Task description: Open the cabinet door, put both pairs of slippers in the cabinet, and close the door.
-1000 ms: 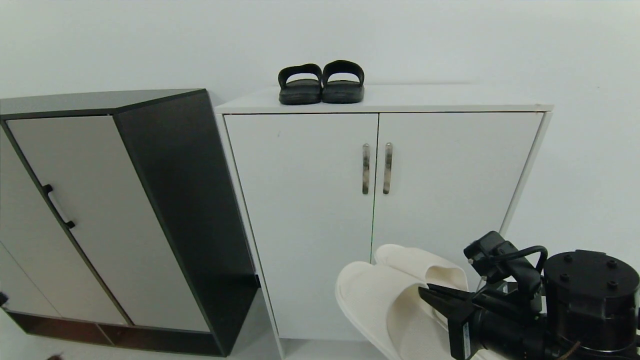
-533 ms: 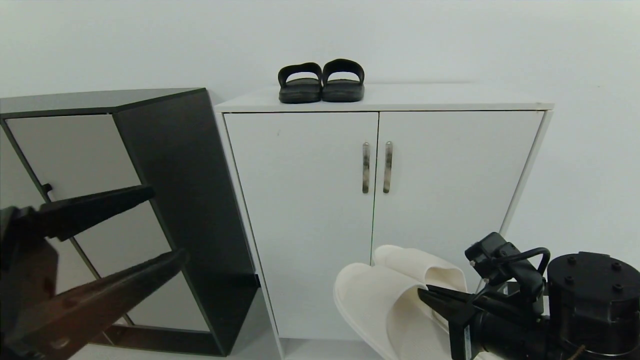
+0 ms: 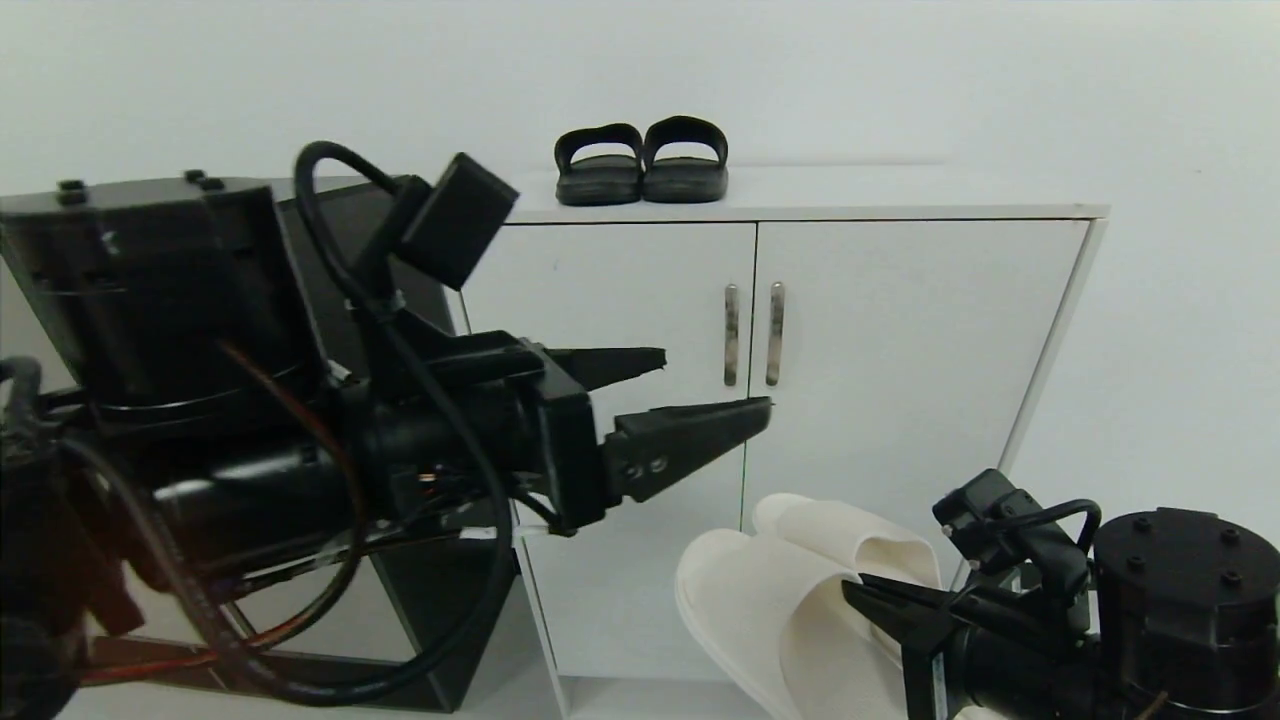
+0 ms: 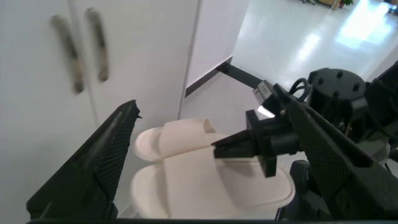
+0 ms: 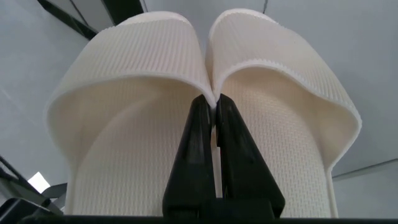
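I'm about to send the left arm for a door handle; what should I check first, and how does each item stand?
1. Left gripper open for the grab: ok, fingers apart.
2. Left gripper lined up with the handles: cannot tell, depth unclear.
3. Cabinet doors shut, handles free: ok.
4. Right gripper shut on the white slippers: ok.
5. White slippers clear of the door swing: cannot tell.
6. Black slippers settled on the cabinet top: ok.

Head frontal; wrists seemingly toward slippers (image 3: 775, 600)
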Tool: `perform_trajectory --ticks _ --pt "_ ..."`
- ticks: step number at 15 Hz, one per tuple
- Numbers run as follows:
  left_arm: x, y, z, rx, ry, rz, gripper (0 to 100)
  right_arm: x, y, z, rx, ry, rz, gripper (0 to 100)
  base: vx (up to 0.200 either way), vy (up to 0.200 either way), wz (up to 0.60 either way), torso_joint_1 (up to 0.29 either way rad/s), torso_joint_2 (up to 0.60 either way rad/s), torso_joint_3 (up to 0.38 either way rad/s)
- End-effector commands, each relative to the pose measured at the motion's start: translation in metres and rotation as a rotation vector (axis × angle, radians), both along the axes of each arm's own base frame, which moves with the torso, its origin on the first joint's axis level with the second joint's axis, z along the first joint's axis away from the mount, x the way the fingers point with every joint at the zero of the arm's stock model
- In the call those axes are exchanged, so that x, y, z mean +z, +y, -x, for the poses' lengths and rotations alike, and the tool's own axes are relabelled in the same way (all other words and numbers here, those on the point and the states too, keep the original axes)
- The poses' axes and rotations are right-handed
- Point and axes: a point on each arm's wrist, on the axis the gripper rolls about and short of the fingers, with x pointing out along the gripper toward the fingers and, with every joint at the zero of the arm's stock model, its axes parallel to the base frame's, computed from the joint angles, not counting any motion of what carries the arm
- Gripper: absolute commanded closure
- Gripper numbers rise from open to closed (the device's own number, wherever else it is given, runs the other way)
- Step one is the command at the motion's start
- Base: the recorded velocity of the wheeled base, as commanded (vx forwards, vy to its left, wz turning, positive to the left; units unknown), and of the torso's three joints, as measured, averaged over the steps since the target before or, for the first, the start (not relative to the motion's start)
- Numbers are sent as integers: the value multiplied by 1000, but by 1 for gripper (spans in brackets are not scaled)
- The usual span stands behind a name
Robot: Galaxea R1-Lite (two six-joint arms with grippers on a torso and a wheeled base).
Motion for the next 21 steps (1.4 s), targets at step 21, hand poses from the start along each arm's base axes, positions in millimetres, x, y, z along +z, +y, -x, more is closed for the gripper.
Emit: perform_trajectory --ticks 21 --pt "-29 -81 -139 -33 96 0 0 -5 0 1 30 22 9 100 0 0 0 0 0 0"
